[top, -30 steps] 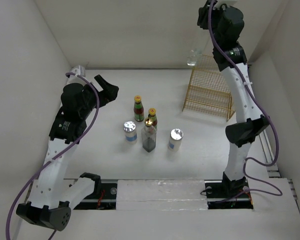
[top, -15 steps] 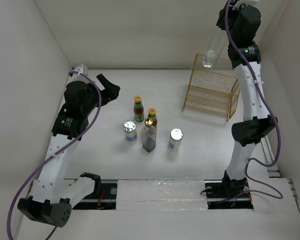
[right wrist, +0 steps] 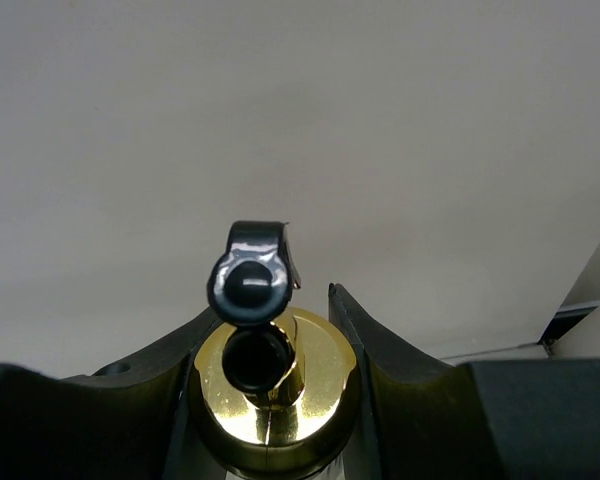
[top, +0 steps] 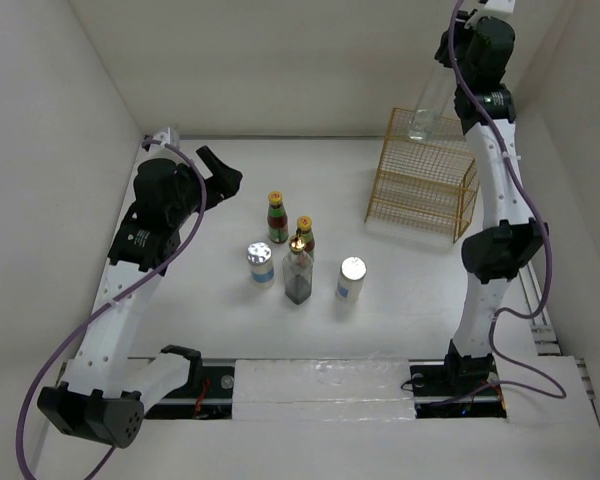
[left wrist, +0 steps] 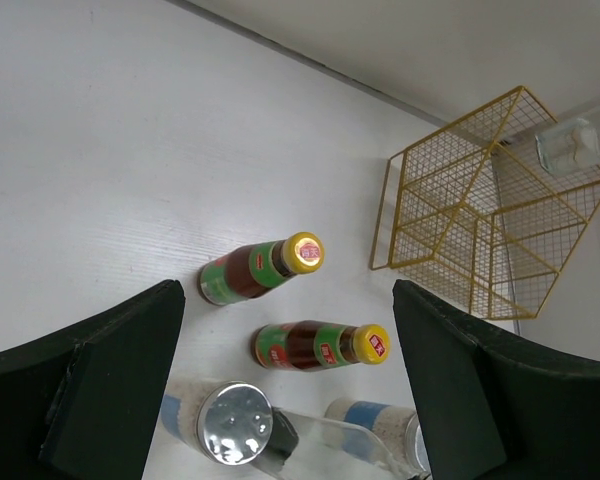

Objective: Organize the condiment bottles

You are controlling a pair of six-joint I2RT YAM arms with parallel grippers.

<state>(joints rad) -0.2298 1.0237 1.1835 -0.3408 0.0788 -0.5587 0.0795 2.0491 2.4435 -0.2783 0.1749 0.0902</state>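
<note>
My right gripper is high at the back right, shut on the gold cap of a clear glass bottle that hangs above the gold wire rack. The cap's black spout stands open between the fingers. Five bottles stand mid-table: two red sauce bottles, a second clear glass bottle and two white shakers. My left gripper is open and empty, raised left of them. The left wrist view looks down on the red bottles and a shaker.
The rack stands at the back right near the wall, with the held bottle's base over its far corner. White walls close in the left, back and right sides. The arm bases sit on a rail at the near edge.
The right arm has lowered the clear bottle and carried it right, from beside the rack's back left corner to above the rack. The left arm has shifted only slightly.
</note>
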